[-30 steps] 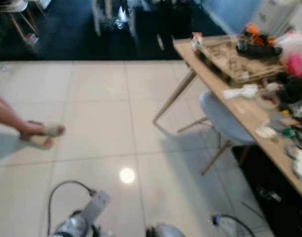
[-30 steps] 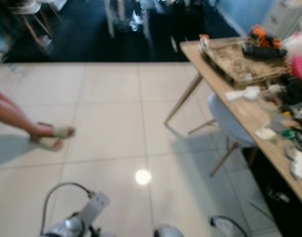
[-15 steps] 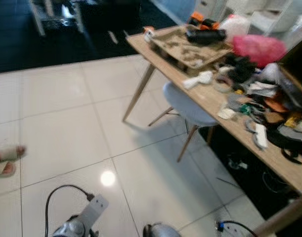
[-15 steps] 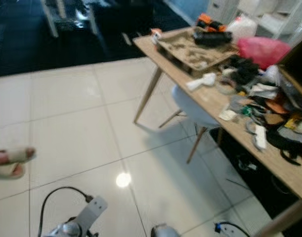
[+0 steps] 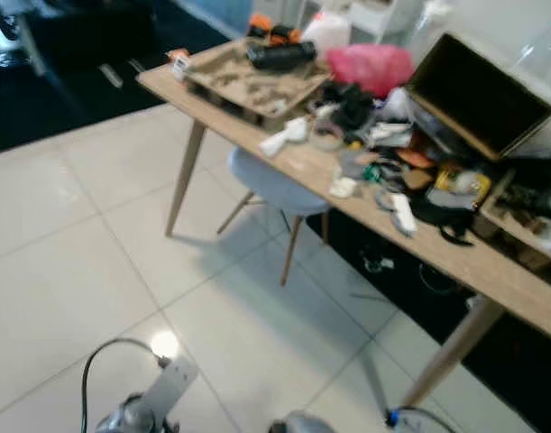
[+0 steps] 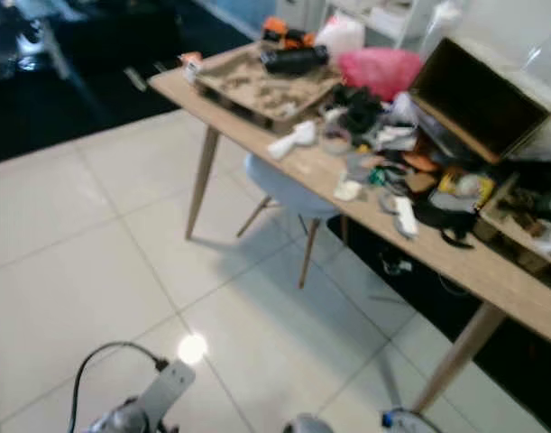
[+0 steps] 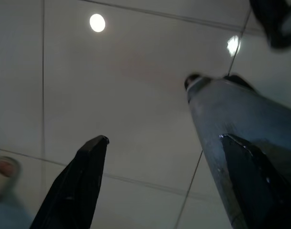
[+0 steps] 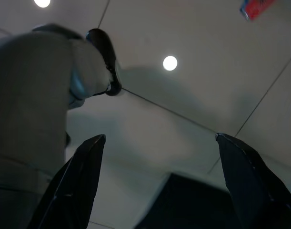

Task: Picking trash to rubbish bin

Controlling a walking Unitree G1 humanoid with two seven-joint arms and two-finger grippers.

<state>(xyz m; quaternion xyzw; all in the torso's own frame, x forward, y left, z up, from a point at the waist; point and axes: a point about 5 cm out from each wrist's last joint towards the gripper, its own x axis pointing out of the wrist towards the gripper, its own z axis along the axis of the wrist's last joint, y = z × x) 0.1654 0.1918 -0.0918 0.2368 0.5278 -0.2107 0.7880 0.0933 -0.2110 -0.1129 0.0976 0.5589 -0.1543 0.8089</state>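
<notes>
Now we are hanging both arms idle, left gripper (image 7: 159, 183) and right gripper (image 8: 159, 181) spread wide and empty, facing a cluttered wooden table (image 5: 293, 167).

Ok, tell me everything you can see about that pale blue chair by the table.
The pale blue chair has a smooth, rounded shell seat that looks like plastic, set on slim splayed wooden legs. It stands upright on the white tiled floor, pushed partway under the long wooden table, so the tabletop's edge hides the far part of the seat. Nothing rests on the part of the seat that shows. It casts a soft shadow on the tiles beside it. The picture is slightly blurred, so finer detail cannot be made out.
</notes>
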